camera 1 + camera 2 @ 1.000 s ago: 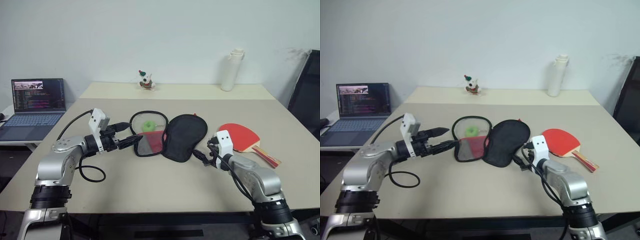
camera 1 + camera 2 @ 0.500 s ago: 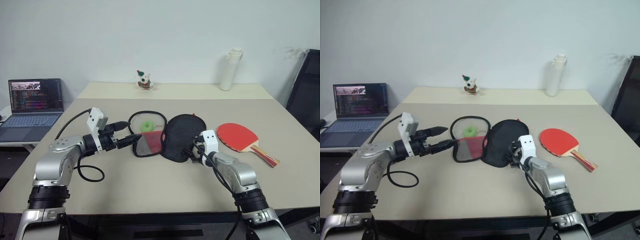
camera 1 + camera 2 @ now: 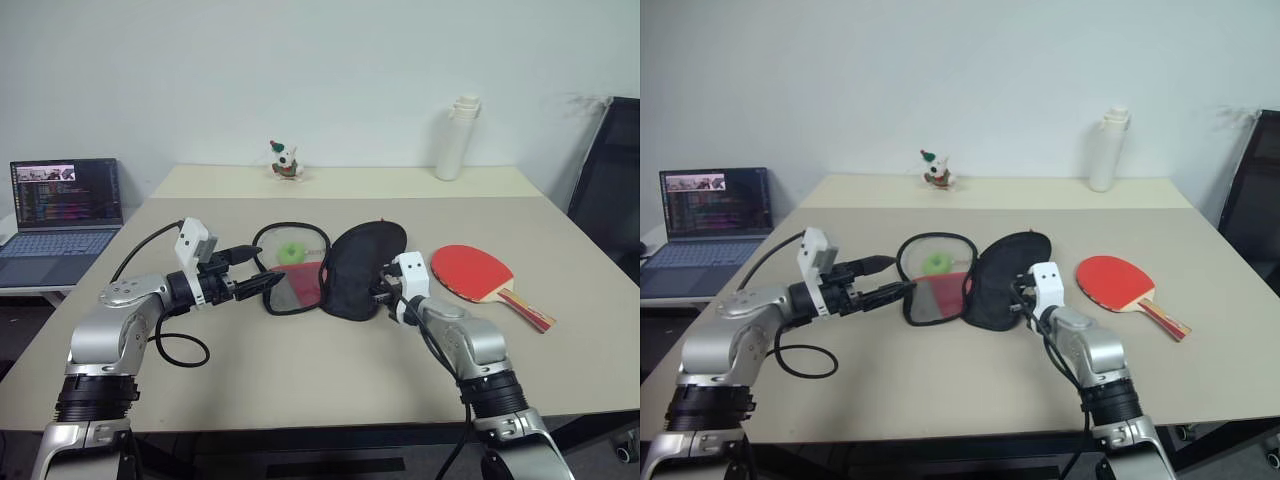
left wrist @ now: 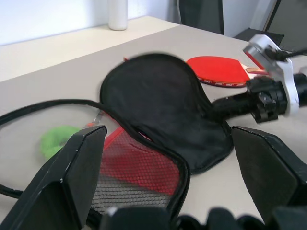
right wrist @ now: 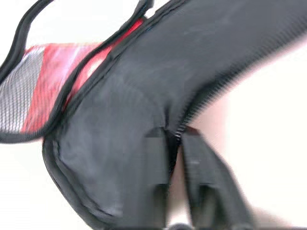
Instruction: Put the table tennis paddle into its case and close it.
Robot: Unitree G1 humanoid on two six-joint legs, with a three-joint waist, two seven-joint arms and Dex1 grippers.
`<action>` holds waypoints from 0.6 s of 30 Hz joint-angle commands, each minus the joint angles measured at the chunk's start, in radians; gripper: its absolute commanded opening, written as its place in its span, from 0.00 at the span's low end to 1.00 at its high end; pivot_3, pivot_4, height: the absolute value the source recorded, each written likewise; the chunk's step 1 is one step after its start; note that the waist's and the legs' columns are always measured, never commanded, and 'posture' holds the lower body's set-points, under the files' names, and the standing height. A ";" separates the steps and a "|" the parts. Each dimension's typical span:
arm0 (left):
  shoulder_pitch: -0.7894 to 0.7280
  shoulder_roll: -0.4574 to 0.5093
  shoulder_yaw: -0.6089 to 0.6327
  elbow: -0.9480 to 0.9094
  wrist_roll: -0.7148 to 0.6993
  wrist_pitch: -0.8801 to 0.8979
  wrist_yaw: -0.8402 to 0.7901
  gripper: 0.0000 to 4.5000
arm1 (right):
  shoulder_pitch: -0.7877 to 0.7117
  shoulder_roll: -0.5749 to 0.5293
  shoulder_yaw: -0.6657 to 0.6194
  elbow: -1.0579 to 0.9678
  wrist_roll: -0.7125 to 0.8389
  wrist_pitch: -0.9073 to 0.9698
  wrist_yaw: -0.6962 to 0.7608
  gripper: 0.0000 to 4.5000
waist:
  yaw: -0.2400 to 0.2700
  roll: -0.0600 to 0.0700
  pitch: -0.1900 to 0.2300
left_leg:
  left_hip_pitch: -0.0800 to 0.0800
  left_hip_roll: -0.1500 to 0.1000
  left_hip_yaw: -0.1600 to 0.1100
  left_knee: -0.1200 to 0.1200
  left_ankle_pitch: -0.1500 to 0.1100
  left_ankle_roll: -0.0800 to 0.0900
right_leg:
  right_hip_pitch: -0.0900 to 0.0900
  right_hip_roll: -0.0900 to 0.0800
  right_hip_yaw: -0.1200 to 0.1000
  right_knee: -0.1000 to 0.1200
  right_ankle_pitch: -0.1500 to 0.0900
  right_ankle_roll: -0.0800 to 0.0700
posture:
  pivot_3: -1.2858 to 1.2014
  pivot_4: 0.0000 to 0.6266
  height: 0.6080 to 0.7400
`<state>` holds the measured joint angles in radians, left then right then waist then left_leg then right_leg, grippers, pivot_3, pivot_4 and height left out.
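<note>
The case [image 3: 335, 270] lies open on the worktop [image 3: 300, 370], right between my two claws. It has two flaps. The black flap is on my right claw's side. The other flap, red with black mesh, is on my left claw's side. A black zipper rim runs around each flap.

My right claw [image 5: 173, 139] is clenched on the edge of the black flap. In my right wrist view the two black fingers [image 5: 154, 158] are pressed together on the zipper rim, with the black cloth caught between them.

My left claw [image 3: 262, 285] is released, with its fingers spread wide. It points across at the mesh flap, and its tips are just at that flap's rim. I cannot tell if they touch it. In my left wrist view the black flap and part of the mesh flap sit between my two spread fingers [image 4: 81, 167], and my right claw reaches in from the far side.

A small green ring [image 3: 292, 252] lies inside the loop of zipper rim just past my left claw.

The table tennis paddle [image 3: 480, 275] is not in the case yet. It lies flat on the worktop, red face up, just beyond my right claw on the outer side, with its handle pointing away from the case.

Far past both claws stand a little toy figure [image 3: 284, 160] and a white bottle [image 3: 455, 138]. An open laptop [image 3: 62, 215] sits well out beyond my left claw.
</note>
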<state>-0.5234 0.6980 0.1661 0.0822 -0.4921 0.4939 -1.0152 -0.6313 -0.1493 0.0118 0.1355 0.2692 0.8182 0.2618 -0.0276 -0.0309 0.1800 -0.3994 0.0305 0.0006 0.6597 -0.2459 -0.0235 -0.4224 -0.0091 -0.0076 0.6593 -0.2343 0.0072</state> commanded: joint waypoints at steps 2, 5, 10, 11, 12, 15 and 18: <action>-0.006 -0.011 -0.008 -0.062 -0.029 -0.010 -0.026 1.00 | -0.011 -0.066 -0.036 -0.023 0.021 0.044 0.048 0.00 | 0.000 0.000 0.000 | 0.000 0.000 0.000 0.000 0.000 0.000 | 0.000 0.000 0.000 0.000 0.000 0.000 | 0.52 0.24 1.00; -0.001 -0.020 -0.040 -0.081 -0.022 -0.014 -0.048 1.00 | -0.014 -0.122 -0.049 -0.005 0.025 0.068 0.080 0.00 | 0.000 0.000 0.000 | 0.000 -0.001 0.000 0.000 0.000 0.000 | 0.000 0.000 0.000 0.000 0.000 0.000 | 0.52 0.24 1.00; -0.027 -0.034 -0.071 -0.063 -0.011 -0.027 -0.059 1.00 | -0.041 -0.183 -0.062 0.037 0.025 0.077 0.112 0.00 | -0.001 0.000 0.000 | 0.000 -0.001 0.001 0.000 0.000 0.000 | 0.000 0.000 0.000 0.000 0.000 0.000 | 0.52 0.24 1.00; -0.030 -0.037 -0.076 -0.061 -0.009 -0.029 -0.059 1.00 | -0.047 -0.191 -0.063 0.044 0.025 0.077 0.117 0.00 | -0.001 0.000 0.000 | 0.000 -0.001 0.001 0.000 0.000 0.000 | 0.000 0.001 0.000 0.000 0.000 0.000 | 0.52 0.24 1.00; -0.033 -0.040 -0.081 -0.057 -0.007 -0.032 -0.059 1.00 | -0.052 -0.200 -0.057 0.052 0.019 0.073 0.121 0.00 | -0.001 0.000 0.000 | 0.000 -0.001 0.001 0.000 0.000 0.000 | 0.000 0.001 0.000 0.000 0.000 0.000 | 0.52 0.24 1.00; -0.038 -0.045 -0.088 -0.048 -0.002 -0.039 -0.059 1.00 | -0.066 -0.208 -0.043 0.069 0.012 0.069 0.131 0.00 | -0.001 0.000 0.000 | 0.000 -0.001 0.001 0.000 0.000 0.000 | 0.000 0.001 0.000 0.000 0.000 0.000 | 0.52 0.24 1.00; -0.037 -0.051 -0.092 -0.047 0.002 -0.044 -0.058 1.00 | -0.081 -0.200 -0.050 0.097 -0.003 0.040 0.108 0.05 | -0.001 0.000 0.000 | 0.000 -0.001 0.001 0.000 0.000 0.000 | 0.000 0.001 0.000 0.000 0.000 0.000 | 0.52 0.24 1.00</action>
<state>-0.5408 0.6500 0.0739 0.0466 -0.4873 0.4709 -1.0645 -0.6839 -0.3460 -0.0194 0.2332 0.2822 0.8914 0.3845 -0.0284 -0.0308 0.1801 -0.3993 0.0292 0.0017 0.6594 -0.2460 -0.0233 -0.4226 -0.0081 -0.0075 0.6589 -0.2343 0.0072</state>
